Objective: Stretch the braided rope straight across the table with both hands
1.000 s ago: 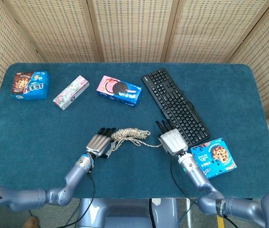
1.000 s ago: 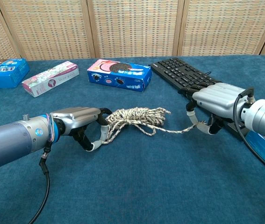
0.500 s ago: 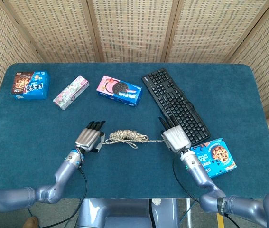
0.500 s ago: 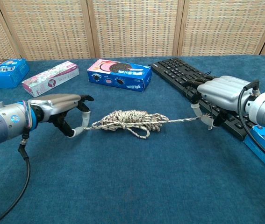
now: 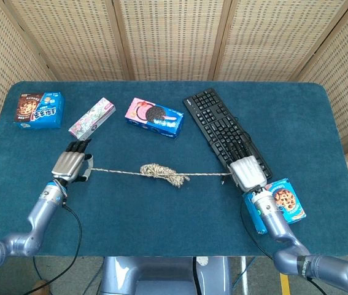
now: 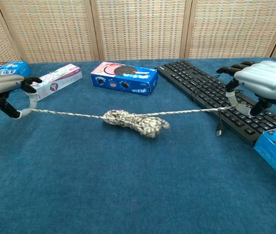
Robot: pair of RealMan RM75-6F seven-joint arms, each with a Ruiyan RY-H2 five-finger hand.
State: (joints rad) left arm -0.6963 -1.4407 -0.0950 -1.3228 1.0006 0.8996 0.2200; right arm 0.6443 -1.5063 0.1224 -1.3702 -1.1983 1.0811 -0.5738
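Left robot hand [image 6: 9, 95] pinches the braided rope [image 5: 161, 173] end, left of the keyboard [image 5: 226, 134]. Central bundle remains knotted. Right robot hand [image 6: 257, 83] grips the other end over the keyboard. Advise steady outward pull, grips firm.

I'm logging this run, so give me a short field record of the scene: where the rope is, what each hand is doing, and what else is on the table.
rope: braided rope runs between both hands, a tangled bundle at its middle
left hand: left hand pinches one rope end
right hand: right hand holds the other end, over the keyboard edge
table: blue cloth table
other items: four snack boxes
task state: not yet straight
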